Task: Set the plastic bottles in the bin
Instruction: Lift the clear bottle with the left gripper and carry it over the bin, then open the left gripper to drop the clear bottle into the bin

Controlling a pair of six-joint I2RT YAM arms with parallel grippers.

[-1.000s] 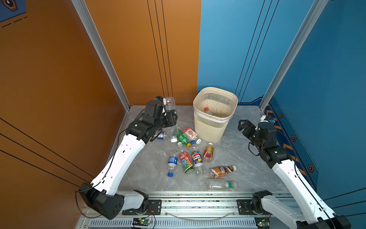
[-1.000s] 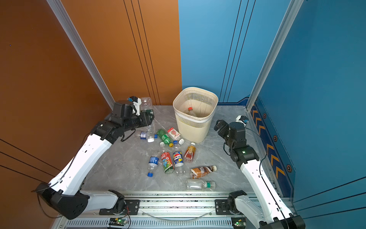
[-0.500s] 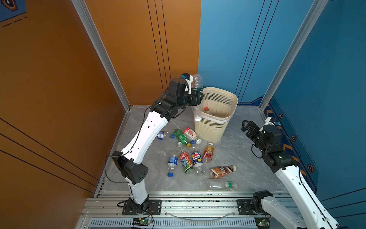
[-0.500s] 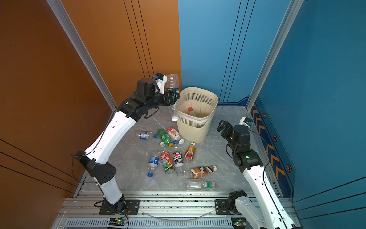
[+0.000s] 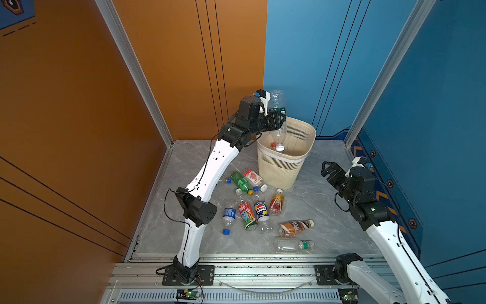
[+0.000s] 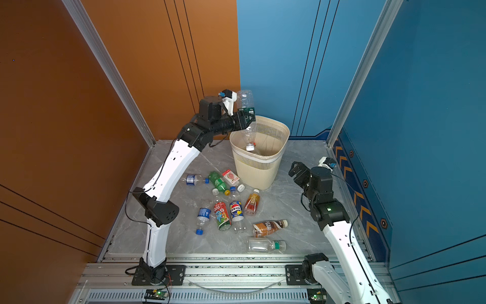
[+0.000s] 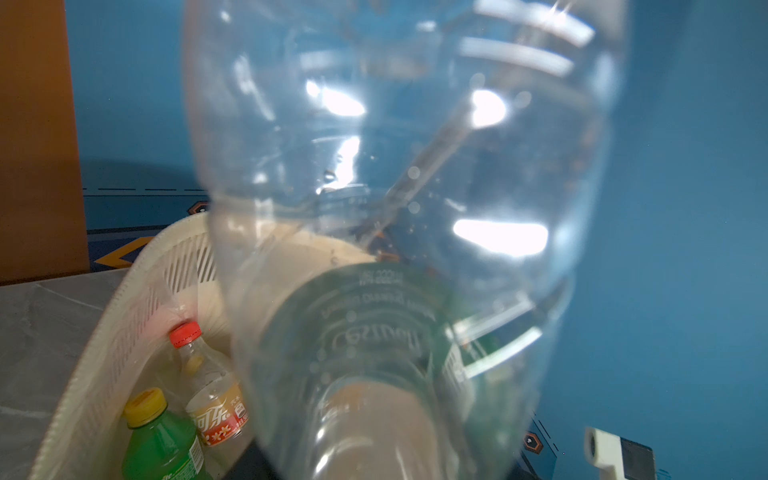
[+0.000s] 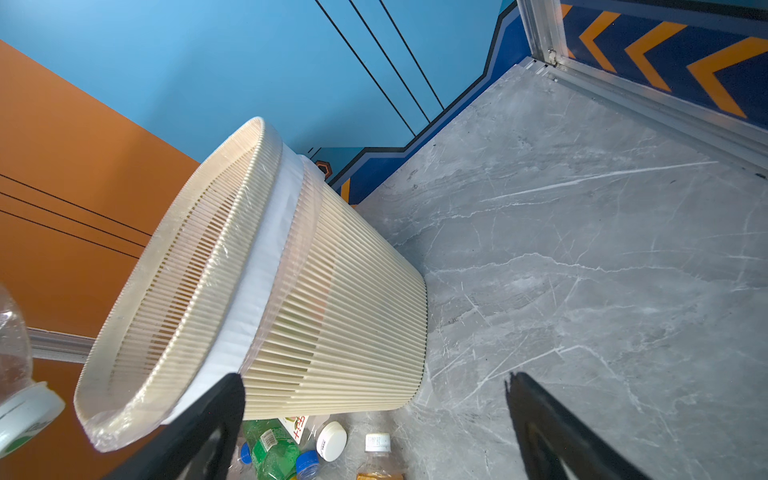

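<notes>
I saw the tall cream slatted plastic bin (image 5: 279, 172) standing upright near the back wall, clear liner over its rim. A clear plastic bottle (image 5: 279, 134) with a green label hung cap-down over its mouth. Inside lay a red-capped bottle (image 7: 208, 374) and a green yellow-capped bottle (image 7: 160, 444). Roughly ten other plastic bottles (image 5: 259, 210) lay scattered in front.

Orange wall (image 5: 79, 118), blue wall (image 5: 302, 52), marble floor (image 5: 315, 200) (grey-veined)

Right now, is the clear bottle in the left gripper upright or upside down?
Upside down: the clear bottle points its white cap down over the bin, base up, held by the left gripper.
</notes>
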